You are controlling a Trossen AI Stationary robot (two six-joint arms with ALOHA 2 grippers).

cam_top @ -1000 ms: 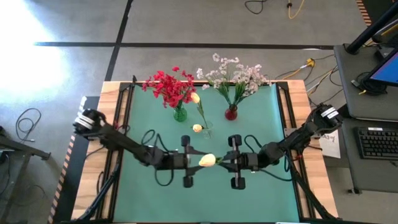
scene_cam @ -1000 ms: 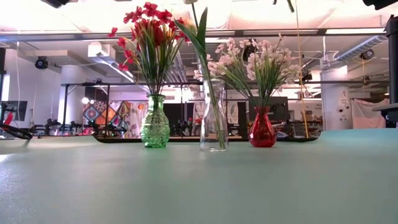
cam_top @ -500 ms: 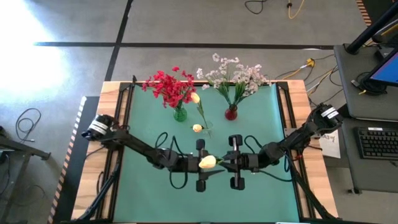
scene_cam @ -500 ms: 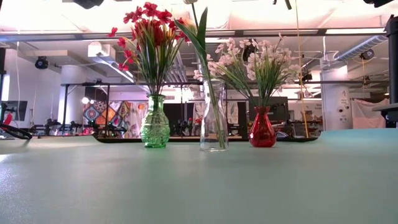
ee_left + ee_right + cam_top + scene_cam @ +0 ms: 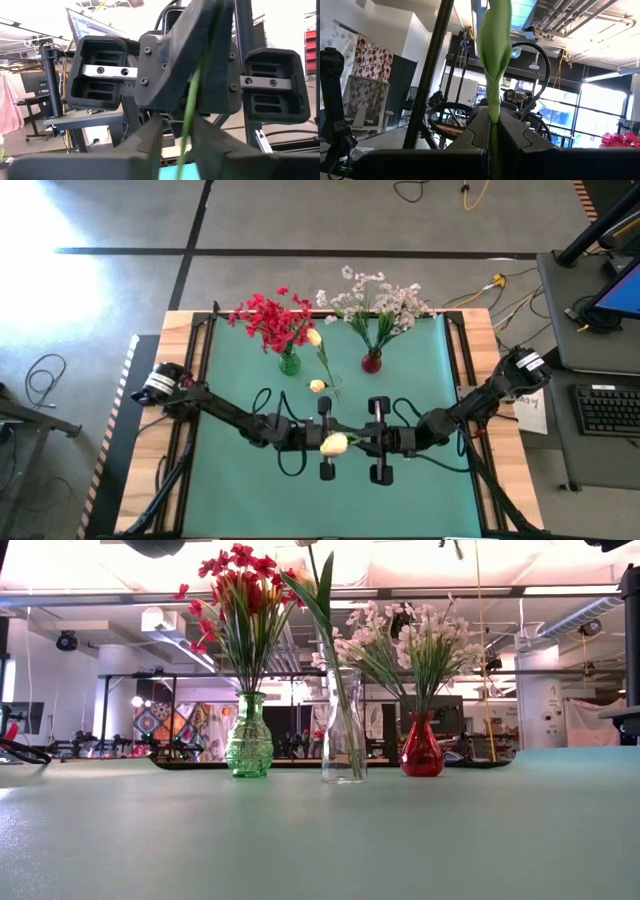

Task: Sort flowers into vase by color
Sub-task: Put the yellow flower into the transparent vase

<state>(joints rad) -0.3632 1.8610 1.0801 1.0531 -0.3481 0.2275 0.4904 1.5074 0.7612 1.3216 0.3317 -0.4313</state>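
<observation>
While meeting above the green mat [image 5: 230,490] near table centre: right gripper [image 5: 362,442] clenched on cream rosebud [image 5: 335,444] stem [image 5: 494,135]; left gripper [image 5: 333,446] spread, fingers [image 5: 150,142] straddling that stem. Rosebud hidden by neither. Both grippers outside low view.

bright overhead light, glare on floor [image 5: 60,250] top left; wrist views w/ blurry, blown-out backgrounds.

Cream rosebud [image 5: 335,443] aloft, mid-table
</observation>
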